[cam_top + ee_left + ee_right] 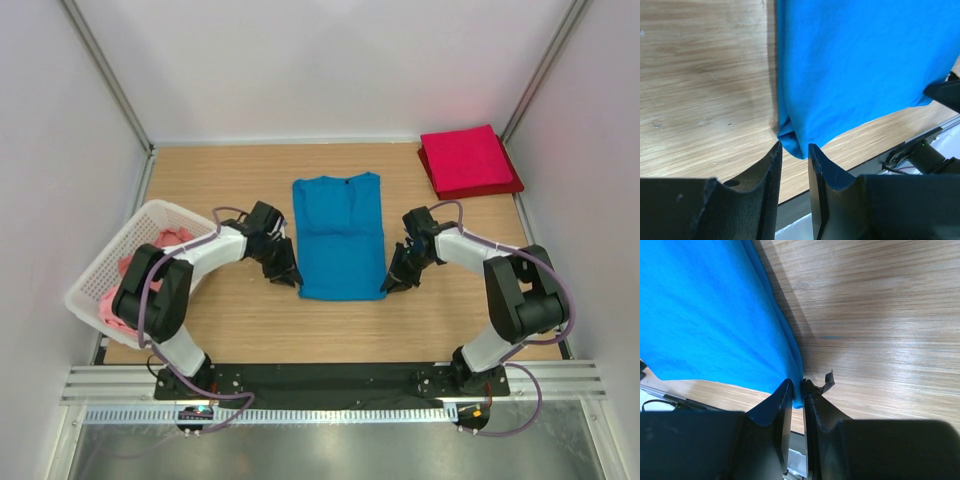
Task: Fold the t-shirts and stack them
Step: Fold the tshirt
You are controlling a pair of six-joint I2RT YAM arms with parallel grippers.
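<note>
Lying flat at the centre of the desk [230,180], the blue t-shirt [340,240] is cropped in both wrist views. The right tool [392,282] pinches its 5 o'clock corner. The left tool [288,275], at the 7 o'clock corner, stands parted and released. A red t-shirt [467,160] lies folded at 1 o'clock. Pink t-shirts [135,265] in the 9 o'clock basket [100,270] are half hidden by the left arm [160,290].

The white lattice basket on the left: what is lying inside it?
Crumpled salmon-pink t-shirts lie in the white lattice basket. The left arm crosses above it and covers the middle, so how many there are, and the basket's floor, cannot be seen.
</note>
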